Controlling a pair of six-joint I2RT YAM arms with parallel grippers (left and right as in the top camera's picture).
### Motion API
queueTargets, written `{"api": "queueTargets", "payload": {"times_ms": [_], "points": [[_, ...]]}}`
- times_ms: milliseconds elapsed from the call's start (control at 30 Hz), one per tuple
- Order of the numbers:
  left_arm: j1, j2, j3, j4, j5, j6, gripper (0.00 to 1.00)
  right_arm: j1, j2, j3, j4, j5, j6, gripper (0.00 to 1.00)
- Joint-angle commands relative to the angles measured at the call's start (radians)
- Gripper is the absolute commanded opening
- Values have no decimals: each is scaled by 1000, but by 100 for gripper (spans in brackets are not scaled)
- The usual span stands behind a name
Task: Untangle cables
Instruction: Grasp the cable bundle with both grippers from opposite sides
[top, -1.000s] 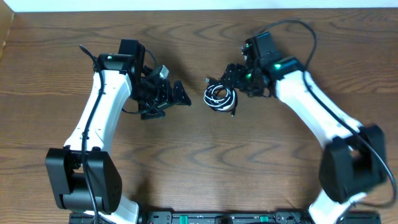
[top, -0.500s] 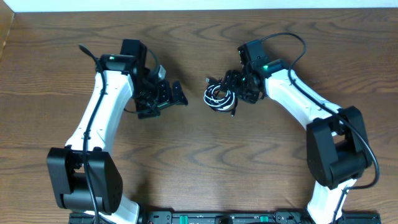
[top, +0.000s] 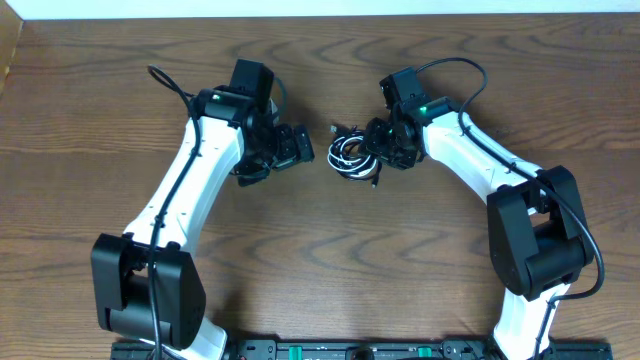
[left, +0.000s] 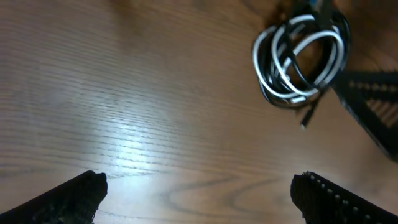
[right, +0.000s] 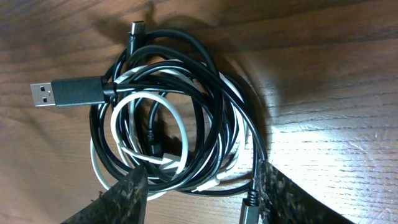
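The cables (top: 352, 155) lie as a small coiled knot of black and white cords at the table's middle. In the right wrist view the knot (right: 168, 124) fills the frame, with a USB plug at the left. My right gripper (top: 378, 150) is open, its fingertips (right: 202, 196) straddling the near edge of the knot, shut on nothing. My left gripper (top: 300, 150) is open and empty, just left of the knot. In the left wrist view the cables (left: 301, 59) lie ahead at the upper right, beyond the open fingers (left: 199, 193).
The wooden table (top: 320, 260) spreads around the knot. A thick black robot wire (top: 455, 70) loops over the right arm, another (top: 170, 85) over the left arm. The table's far edge meets a white wall at the top.
My left arm has swung a little right, its gripper still close to the knot. My right gripper has moved down onto the knot's edge. The knot has not visibly shifted.
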Motion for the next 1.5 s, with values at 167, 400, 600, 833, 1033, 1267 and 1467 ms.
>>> {"api": "queueTargets", "payload": {"times_ms": [167,400,600,833,1033,1267,1467], "points": [[-30,2,-8,-2,-89,-61,100,53,5,-9,21,22,-4,56],[-30,2,-13,-6,-89,-47,100,91,5,-9,18,187,-4,50],[-30,2,-23,-6,-89,-47,100,92,5,-10,21,193,1,46],[-30,2,-23,-6,-89,-47,100,93,5,-10,22,217,42,45],[-30,2,-23,-6,-89,-47,100,106,7,-18,22,217,49,46],[-30,2,-23,-11,-88,-47,100,108,33,-18,33,242,100,43],[-30,2,-23,-11,-88,-47,100,108,71,-18,65,235,101,36]]}}
